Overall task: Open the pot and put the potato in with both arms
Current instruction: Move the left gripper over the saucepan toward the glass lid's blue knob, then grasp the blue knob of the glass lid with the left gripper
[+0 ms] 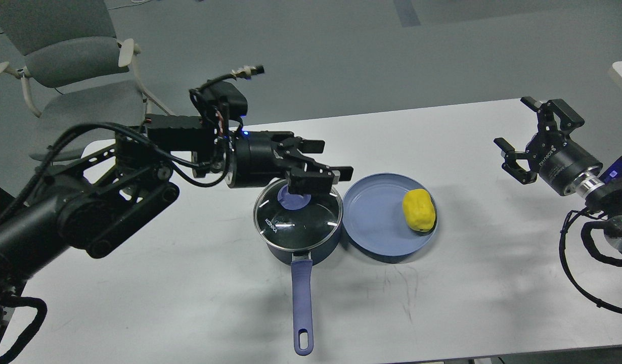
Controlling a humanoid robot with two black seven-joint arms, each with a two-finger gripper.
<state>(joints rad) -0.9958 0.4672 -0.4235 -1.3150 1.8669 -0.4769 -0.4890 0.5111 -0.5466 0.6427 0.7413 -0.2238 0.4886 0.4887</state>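
The left claw (318, 169) hangs over the pot (298, 222), its fingers spread above the blue lid knob (293, 198), not visibly clamped. The glass lid (297, 218) sits on the pot directly below. To its right, the potato (419, 210) lies on a blue plate (376, 227). Far right, the right claw (526, 139) gapes open above the counter (189, 283).

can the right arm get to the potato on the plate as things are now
Probably yes. The potato lies exposed on the blue plate, with bare table between it and the open right tool. The left tool is busy over the pot lid, off to the side.
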